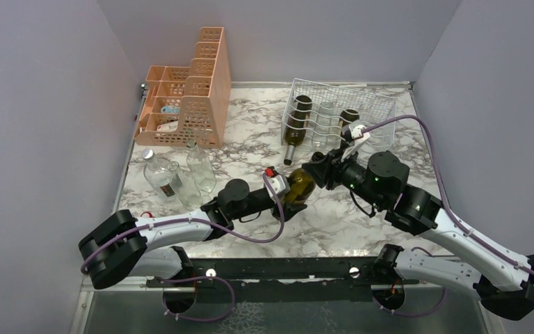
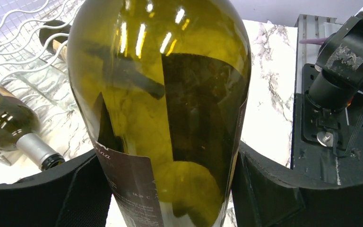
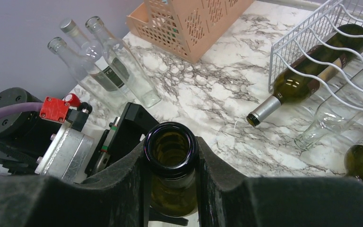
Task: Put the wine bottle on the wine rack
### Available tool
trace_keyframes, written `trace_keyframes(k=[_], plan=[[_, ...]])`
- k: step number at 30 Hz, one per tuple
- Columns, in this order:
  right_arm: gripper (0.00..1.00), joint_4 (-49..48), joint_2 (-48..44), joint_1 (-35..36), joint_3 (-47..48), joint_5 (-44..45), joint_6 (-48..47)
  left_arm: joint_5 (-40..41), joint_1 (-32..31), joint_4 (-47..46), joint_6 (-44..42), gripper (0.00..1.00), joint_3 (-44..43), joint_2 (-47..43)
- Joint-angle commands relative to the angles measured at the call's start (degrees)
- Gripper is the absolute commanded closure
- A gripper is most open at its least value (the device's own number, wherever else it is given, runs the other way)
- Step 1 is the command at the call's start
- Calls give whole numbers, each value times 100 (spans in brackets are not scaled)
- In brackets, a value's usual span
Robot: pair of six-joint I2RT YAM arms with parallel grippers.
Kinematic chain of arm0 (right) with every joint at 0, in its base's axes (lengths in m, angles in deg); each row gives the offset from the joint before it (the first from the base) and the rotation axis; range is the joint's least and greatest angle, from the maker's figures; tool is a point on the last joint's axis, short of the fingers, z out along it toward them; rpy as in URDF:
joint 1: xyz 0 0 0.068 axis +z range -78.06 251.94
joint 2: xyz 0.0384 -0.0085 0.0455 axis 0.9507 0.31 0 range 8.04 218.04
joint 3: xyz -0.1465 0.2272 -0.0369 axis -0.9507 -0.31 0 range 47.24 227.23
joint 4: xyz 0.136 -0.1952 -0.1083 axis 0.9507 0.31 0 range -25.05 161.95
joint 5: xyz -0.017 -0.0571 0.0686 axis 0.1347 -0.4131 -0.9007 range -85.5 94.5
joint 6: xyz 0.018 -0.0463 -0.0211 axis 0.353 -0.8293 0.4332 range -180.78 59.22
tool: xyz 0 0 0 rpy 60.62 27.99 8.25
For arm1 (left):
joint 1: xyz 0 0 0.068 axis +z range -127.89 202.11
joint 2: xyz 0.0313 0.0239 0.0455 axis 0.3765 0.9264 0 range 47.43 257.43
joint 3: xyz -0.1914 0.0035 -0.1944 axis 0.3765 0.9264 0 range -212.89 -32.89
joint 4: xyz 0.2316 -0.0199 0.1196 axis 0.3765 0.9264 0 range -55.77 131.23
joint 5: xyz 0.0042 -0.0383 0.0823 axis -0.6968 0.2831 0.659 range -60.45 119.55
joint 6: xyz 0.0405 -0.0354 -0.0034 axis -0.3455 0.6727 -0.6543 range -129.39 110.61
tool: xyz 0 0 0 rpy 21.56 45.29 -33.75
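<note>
The wine bottle point(image 1: 300, 186), dark olive glass with a dark label and an open mouth, hangs above the middle of the table between both arms. My right gripper point(image 1: 318, 170) is shut on its neck just under the lip point(image 3: 171, 146). My left gripper point(image 1: 288, 189) has its black fingers point(image 2: 274, 189) pressed against both sides of the wide body point(image 2: 160, 94). The wine rack point(image 1: 375, 104), white wire with wavy rows, stands at the back right. It holds two dark bottles point(image 1: 297, 122) point(image 1: 349, 118) and a clear one point(image 1: 323, 129).
A peach perforated organizer point(image 1: 188, 97) stands at the back left. Clear glass bottles point(image 1: 160, 174) point(image 1: 200, 167) stand in front of it, behind my left arm. The capped neck of a racked bottle point(image 3: 264, 111) sticks out toward the table's middle.
</note>
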Motion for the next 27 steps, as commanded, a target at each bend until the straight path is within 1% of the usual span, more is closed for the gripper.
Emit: trace_keyframes(k=[1,2,3,5,8,10,15,18,24,26,27], plan=[[77,126,-175,27,285,-376,190,-40,17,-465,-941,76,-16,-255],[65,298,-194,27,348,-395,169,-70,21,-463,-1116,81,5,-312],[56,461,-221,23,410,-426,145,-98,22,-427,-1329,85,6,-375],[46,766,-290,27,549,-516,37,-157,22,-292,-1774,90,-35,-474],[38,1259,-346,27,857,-404,8,-450,20,190,-2687,92,-189,-634],[36,1597,-352,25,1107,-284,27,-653,22,599,-3329,93,-327,-758],[34,2313,-348,28,1619,-112,59,-285,16,1566,-4556,93,-980,-700],[33,2713,-301,28,1787,-103,63,-95,22,1741,-5534,93,-1206,-560],[32,3598,-171,27,1899,-141,222,384,17,2325,-7213,94,-1822,-237],[32,3852,-136,28,1875,-177,211,520,-18,2315,-7968,95,-1887,-74],[32,3985,-113,28,1860,-112,242,725,-22,2240,-8333,95,-1962,48]])
